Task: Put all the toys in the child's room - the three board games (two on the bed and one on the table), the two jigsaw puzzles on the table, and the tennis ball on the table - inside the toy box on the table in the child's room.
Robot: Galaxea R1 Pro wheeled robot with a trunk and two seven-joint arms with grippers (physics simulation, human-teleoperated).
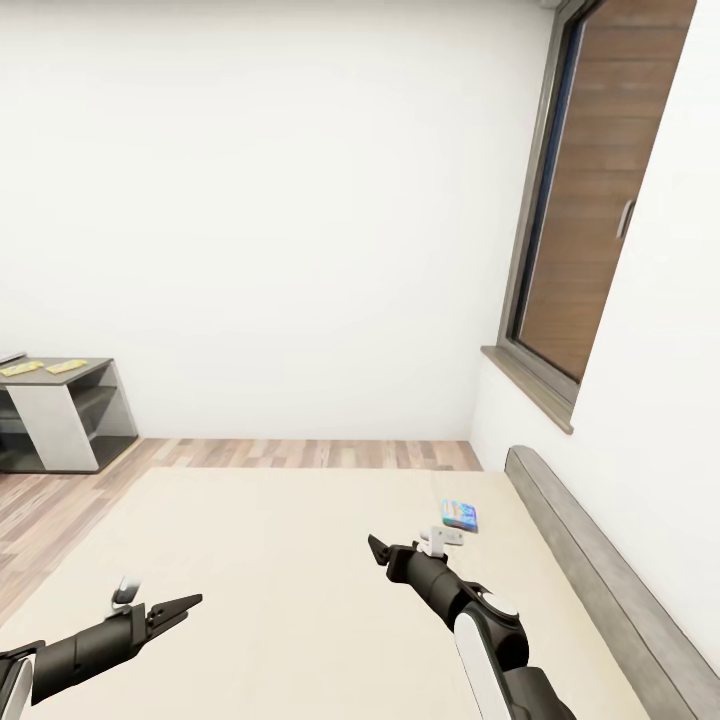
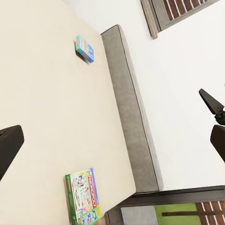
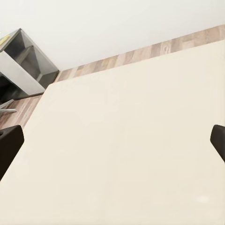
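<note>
The bed (image 1: 280,560) is used as landmark. Both grippers, the left gripper (image 1: 175,608) and the right gripper (image 1: 385,553), are held over its mattress with jaws spread open and empty. A blue board game (image 1: 459,514) lies near the headboard (image 1: 600,580); a white-and-green board game (image 2: 83,196) lies near the bed's corner.

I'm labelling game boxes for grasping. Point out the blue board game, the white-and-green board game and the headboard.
blue board game (image 1: 459,514): head view, middle of its lid.
white-and-green board game (image 2: 83,195): left wrist view, centre of its printed face.
headboard (image 2: 131,112): left wrist view, grey top.
</note>
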